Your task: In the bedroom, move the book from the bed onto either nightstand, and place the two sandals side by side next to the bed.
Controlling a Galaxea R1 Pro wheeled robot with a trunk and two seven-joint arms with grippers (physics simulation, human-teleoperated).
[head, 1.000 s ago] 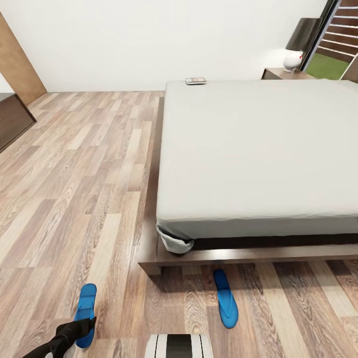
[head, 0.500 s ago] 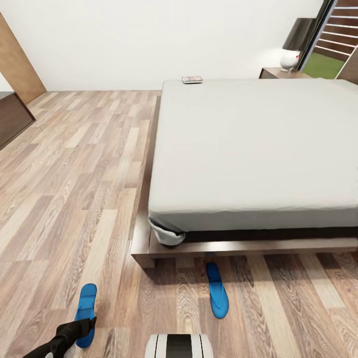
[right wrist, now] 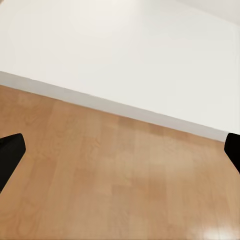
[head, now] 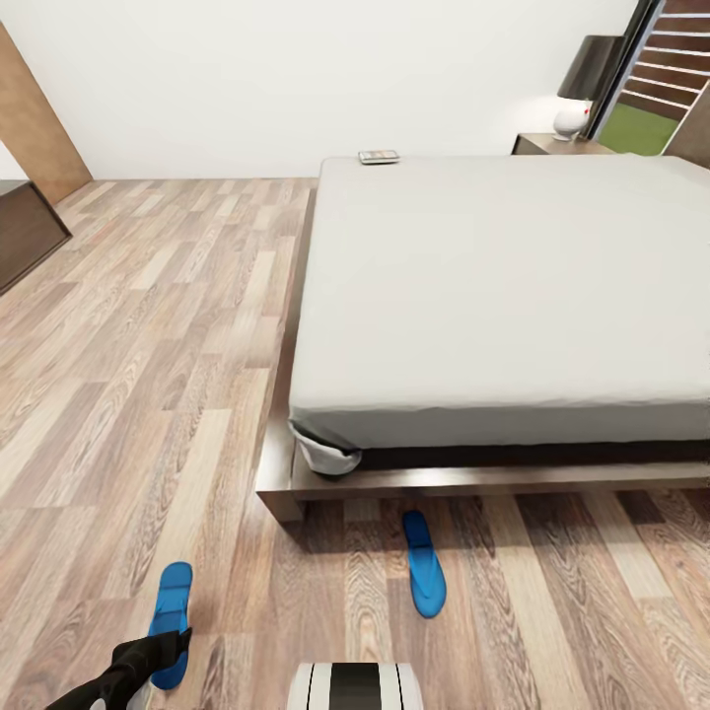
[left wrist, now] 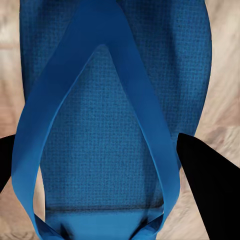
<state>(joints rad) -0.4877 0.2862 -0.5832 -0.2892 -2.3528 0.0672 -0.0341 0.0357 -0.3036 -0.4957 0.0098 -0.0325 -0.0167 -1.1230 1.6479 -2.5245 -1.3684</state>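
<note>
Left gripper (head: 163,651): pinching sandal (head: 170,616). Right gripper (right wrist: 120,155): spread. Second sandal (head: 424,564) beside bed (head: 503,286). Book (head: 379,157): lettering unreadable.

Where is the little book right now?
The book lies on the bed's far left corner in the head view, near the white wall.

lamp (head: 582,87) far right, white base, dark shade | dark cabinet (head: 25,232) far left
</note>
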